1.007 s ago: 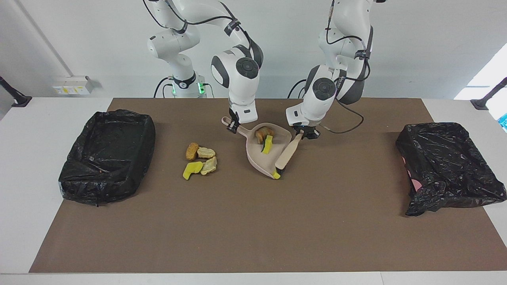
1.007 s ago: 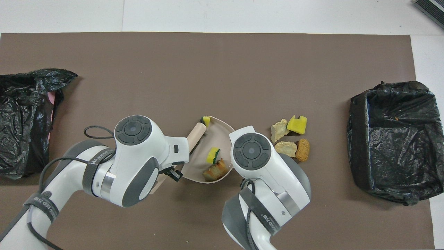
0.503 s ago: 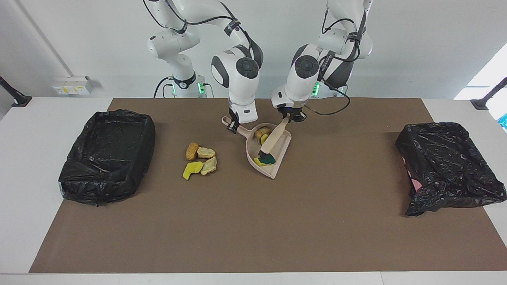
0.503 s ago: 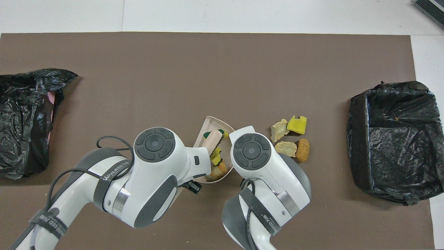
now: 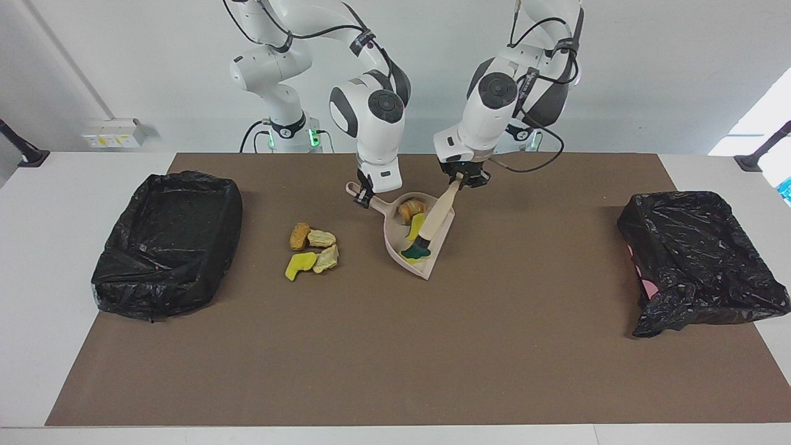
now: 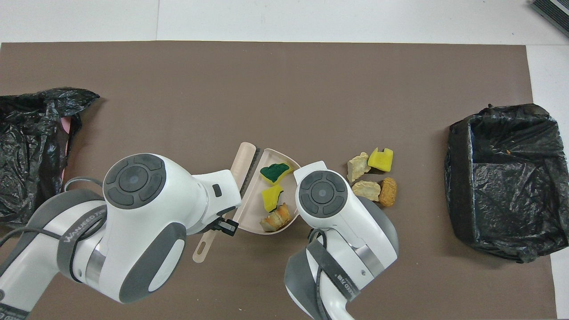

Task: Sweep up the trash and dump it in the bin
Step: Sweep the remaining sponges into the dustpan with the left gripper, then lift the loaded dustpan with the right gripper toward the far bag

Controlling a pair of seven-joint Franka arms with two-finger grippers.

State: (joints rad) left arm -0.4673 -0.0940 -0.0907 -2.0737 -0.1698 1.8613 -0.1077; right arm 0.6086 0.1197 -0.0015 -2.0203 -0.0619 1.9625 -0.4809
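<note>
Trash (image 5: 313, 248), spongy and crumbly, lay lumped; left gripper (image 5: 460, 179) clamped the brush (image 5: 434, 217), right gripper (image 5: 364, 195) the smooth dustpan (image 5: 395, 246).

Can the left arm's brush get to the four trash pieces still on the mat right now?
Probably not directly: the dustpan and the right gripper holding its handle sit between the brush in the left gripper and the pile.

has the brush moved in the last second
Yes. The brush, held by the left gripper, moved mostly upward, staying near the dustpan's edge.
</note>
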